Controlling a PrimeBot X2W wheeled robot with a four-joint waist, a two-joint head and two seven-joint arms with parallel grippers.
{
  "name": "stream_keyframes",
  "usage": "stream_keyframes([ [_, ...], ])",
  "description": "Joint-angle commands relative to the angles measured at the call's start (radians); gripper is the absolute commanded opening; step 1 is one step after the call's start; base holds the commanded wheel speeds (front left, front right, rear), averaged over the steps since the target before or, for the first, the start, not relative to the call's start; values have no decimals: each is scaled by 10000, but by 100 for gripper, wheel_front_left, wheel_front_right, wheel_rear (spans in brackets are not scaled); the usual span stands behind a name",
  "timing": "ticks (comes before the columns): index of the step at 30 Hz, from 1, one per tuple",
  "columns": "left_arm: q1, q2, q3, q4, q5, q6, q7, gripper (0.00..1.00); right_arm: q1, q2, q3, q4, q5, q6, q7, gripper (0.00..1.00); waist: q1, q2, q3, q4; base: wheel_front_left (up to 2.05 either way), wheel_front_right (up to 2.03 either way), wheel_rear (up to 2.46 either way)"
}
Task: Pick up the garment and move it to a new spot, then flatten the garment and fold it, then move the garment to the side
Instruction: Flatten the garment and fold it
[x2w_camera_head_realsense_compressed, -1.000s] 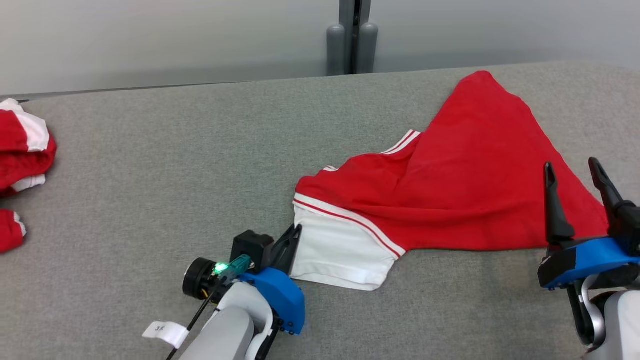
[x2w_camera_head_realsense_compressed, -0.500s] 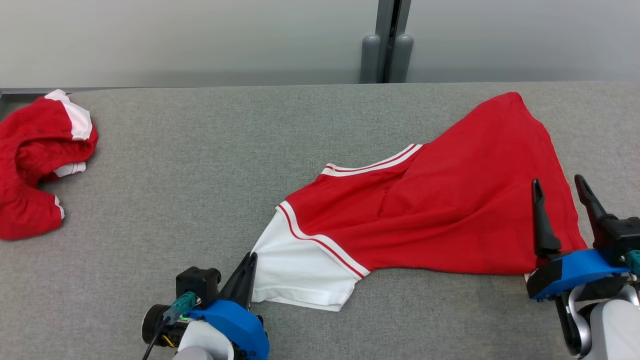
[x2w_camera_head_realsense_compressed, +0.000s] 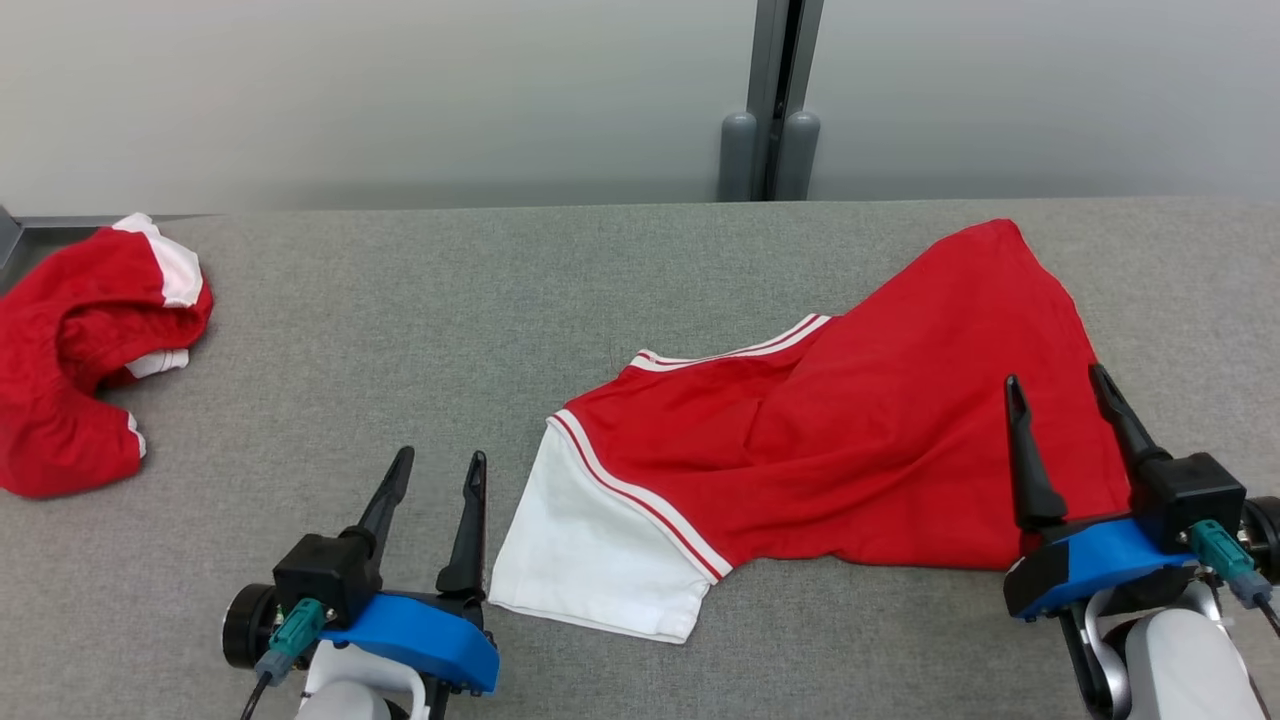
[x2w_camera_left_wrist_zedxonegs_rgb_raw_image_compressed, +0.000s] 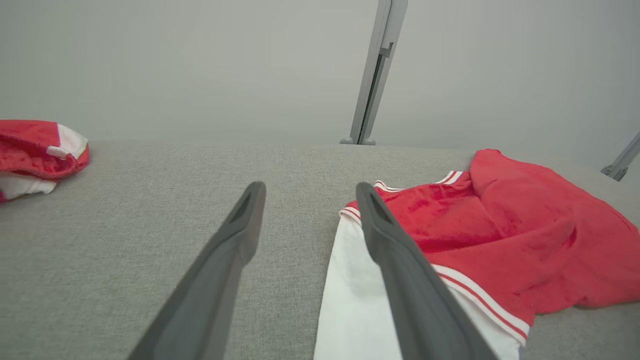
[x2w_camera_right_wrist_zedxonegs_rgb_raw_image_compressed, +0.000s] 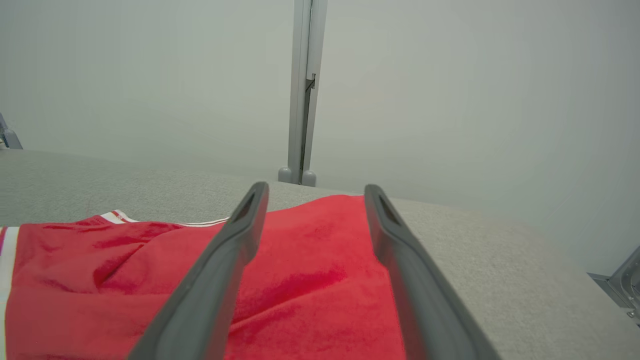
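Garment (x2w_camera_head_realsense_compressed: 880, 450), head view: lay rumpled on the grey table (x2w_camera_head_realsense_compressed: 400, 300), right of the middle, red, with its white sleeve (x2w_camera_head_realsense_compressed: 590, 550) at the near left end.
Left gripper (x2w_camera_head_realsense_compressed: 441, 455), head view: fingers spread with nothing between them, just left of the white sleeve's edge; whether the nearer finger touched the cloth could not be told.
Right gripper (x2w_camera_head_realsense_compressed: 1055, 374), head view: fingers spread over the near right part of the red cloth, pinching nothing.
Second red cloth (x2w_camera_head_realsense_compressed: 80, 350), head view: lay bunched at the table's far left, well apart.
Left wrist view: both fingers stood apart over bare table, one crossing in front of the white sleeve.
Right wrist view: both fingers stood apart above the red cloth; a grey post (x2w_camera_right_wrist_zedxonegs_rgb_raw_image_compressed: 302, 90) rose behind the table.
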Motion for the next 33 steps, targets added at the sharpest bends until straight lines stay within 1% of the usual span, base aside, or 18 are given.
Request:
stream_keyframes([
  [1, -1, 27, 70, -134, 83, 41, -111, 100, 195, 37, 84, 23, -18, 1, -88, 100, -1, 0, -70, -23, 0, 0, 0],
  [9, 434, 93, 358, -548, 238, 69, -302, 100, 526, 47, 597, 93, 532, 1, -402, 100, -1, 0, -443, -52, 0, 0, 0],
  [13, 824, -51, 557, -732, 195, 149, -309, 100, 816, 41, 886, 164, 806, 1, -543, 100, -1, 0, -529, -70, 0, 0, 0],
  [18, 1253, -114, 776, -921, 326, 289, -316, 100, 1096, 43, 920, 324, 1115, 1, -619, 100, -1, 0, -578, -69, 0, 0, 0],
  [23, 1451, -170, 1021, -861, 345, 323, -318, 100, 1134, 43, 949, 556, 1334, 1, -708, 100, -1, 0, -587, -91, 0, 0, 0],
  [33, 1589, -237, 1162, -729, 422, 226, -320, 100, 1008, 44, 1042, 876, 1451, 1, -788, 100, -1, 0, -576, -73, 0, 0, 0],
])
